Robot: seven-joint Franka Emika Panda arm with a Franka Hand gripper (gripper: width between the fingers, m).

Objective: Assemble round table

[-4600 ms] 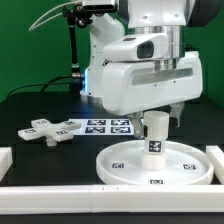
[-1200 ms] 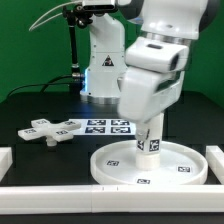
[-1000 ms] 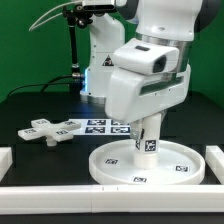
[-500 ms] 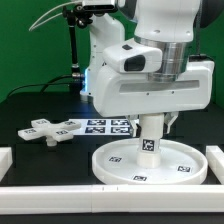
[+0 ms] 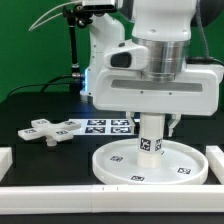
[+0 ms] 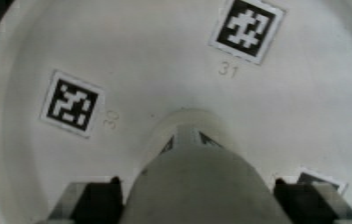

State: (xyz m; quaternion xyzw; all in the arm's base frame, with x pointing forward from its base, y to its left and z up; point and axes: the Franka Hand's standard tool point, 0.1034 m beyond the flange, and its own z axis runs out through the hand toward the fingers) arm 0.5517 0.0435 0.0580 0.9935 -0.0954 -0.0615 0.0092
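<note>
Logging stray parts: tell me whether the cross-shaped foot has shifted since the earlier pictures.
No. The cross-shaped foot lies just as before, at the exterior view's left of the marker board.

We find the exterior view bright and evenly lit, the white arm nearly washed out against the dark surface, with a soft shadow on the disc beneath it. The wrist view is dimmer and greyish. There the leg sits close to the lens and blurs, and the tags look soft-edged.
</note>
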